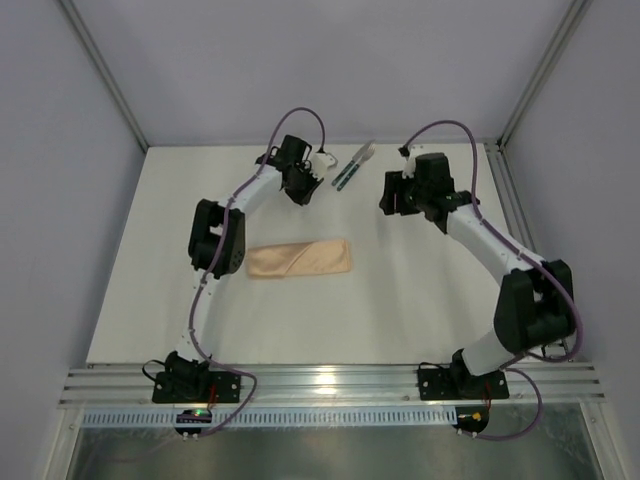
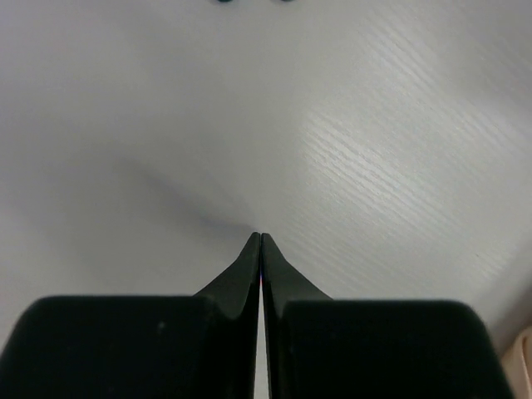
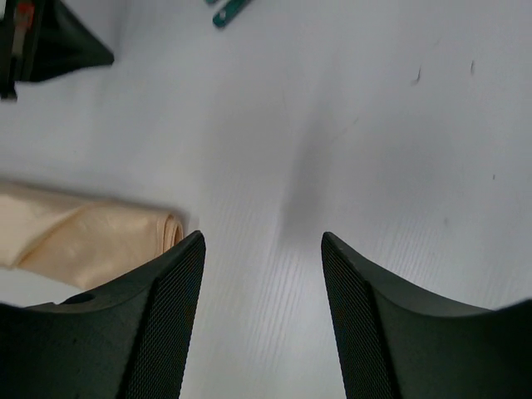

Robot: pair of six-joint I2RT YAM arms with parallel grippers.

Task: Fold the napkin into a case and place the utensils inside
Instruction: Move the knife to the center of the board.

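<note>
The case [image 1: 300, 259], a narrow peach-tan folded napkin with a diagonal flap edge, lies flat mid-table. Its right end shows in the right wrist view [image 3: 83, 237]. The utensils [image 1: 352, 166], with dark green handles and silvery ends, lie side by side at the far middle of the table. Their handle ends show in the right wrist view [image 3: 229, 12]. My left gripper [image 1: 300, 188] is just left of the utensils. It is shut and empty over bare table [image 2: 261, 237]. My right gripper [image 1: 392, 196] is to the right of the utensils. It is open and empty [image 3: 262, 241], above the table beyond the case's right end.
The white table [image 1: 420, 300] is walled by grey panels at the back and sides. A metal rail [image 1: 330, 380] runs along the near edge at the arm bases. The left gripper shows as a dark shape in the right wrist view [image 3: 50, 41].
</note>
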